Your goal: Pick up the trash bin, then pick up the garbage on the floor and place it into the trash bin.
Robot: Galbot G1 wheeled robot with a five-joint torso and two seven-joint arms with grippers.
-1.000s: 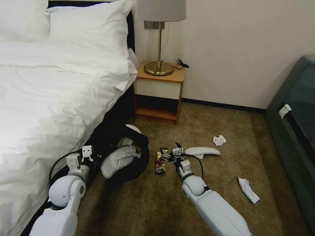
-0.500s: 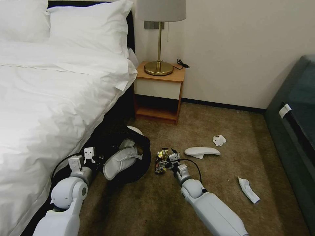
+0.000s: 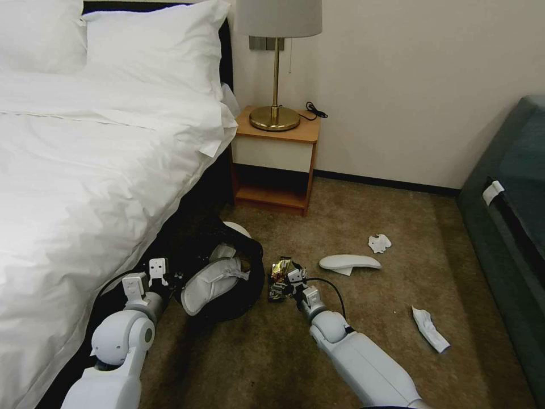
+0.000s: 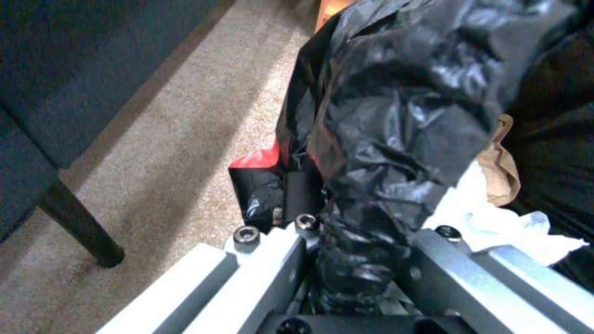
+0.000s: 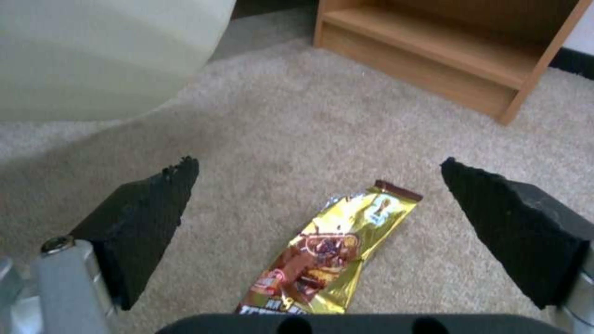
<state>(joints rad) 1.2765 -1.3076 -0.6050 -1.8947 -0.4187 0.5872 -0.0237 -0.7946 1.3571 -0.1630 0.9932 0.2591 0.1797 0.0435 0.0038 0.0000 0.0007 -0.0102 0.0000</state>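
Trash bin (image 3: pixel 227 278) first: we hold it low beside the bed (image 3: pixel 85 170), our left hand (image 4: pixel 346 260) clamped on a bunched fold of its black liner, as the left wrist view shows. One white slipper (image 3: pixel 210 281) already lies in its mouth, with white tissue (image 4: pixel 489 218) and brown paper (image 4: pixel 501 162) inside.

What has changed over the last second is our right arm. Our right hand (image 3: pixel 285 279) was up near the second slipper (image 3: pixel 349 262); it has since drawn back toward us and left, and now sits right over the gold snack wrapper (image 5: pixel 334 246) on the carpet (image 3: pixel 369 318), just beside the bin. In the right wrist view the dark pads (image 5: pixel 148 218) stand wide apart with the wrapper lying flat between them, nothing gripped yet. The bin and left arm have crept slightly right and back toward us too.

We judge this means the wrapper, not the slipper, is the piece being picked now. Two tissues (image 3: pixel 379 243) and the second slipper remain loose on the floor, well apart from the bin.
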